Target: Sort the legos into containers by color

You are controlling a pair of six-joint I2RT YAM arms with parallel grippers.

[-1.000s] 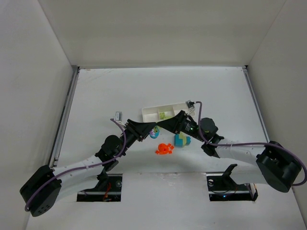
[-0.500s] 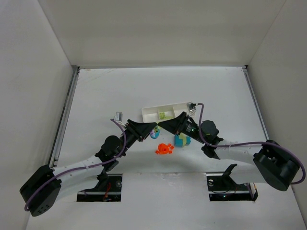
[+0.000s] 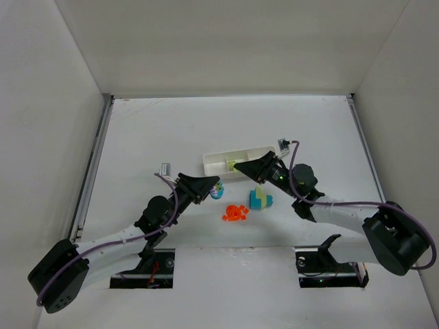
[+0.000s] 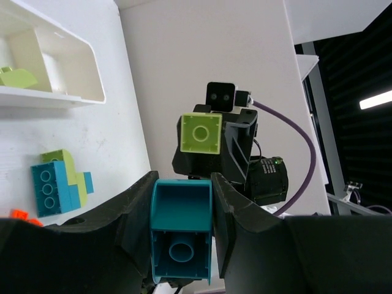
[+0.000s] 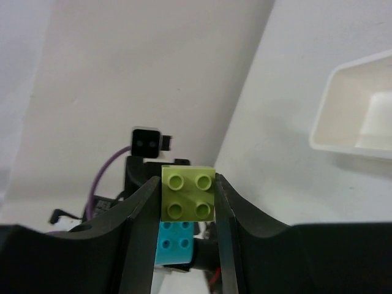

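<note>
Legos are mostly unsorted. Only one yellow-green piece (image 3: 233,164) lies in the white tray (image 3: 250,150), in what looks like its middle compartment, and no other brick shows inside it.

Two bricks are in hand. The left gripper (image 4: 182,195) has its fingers clamped on a teal brick (image 4: 182,228), held off the table (image 3: 137,137) just near of the tray's left end. The right gripper (image 5: 188,191) is clamped on a yellow-green brick (image 5: 188,195) at the tray's near rim, close to the teal one. The left wrist view shows a gap between the two bricks.

Near of the tray, an orange-red piece (image 3: 235,213) lies on the table. Just to its right is a joined cluster (image 3: 260,199) of teal and yellow-green bricks.

I judge the job to be at an early stage. Both held bricks have yet to be dropped into compartments, the orange-red piece is untouched, and the cluster probably has to be pulled apart before its colors can be separated.
</note>
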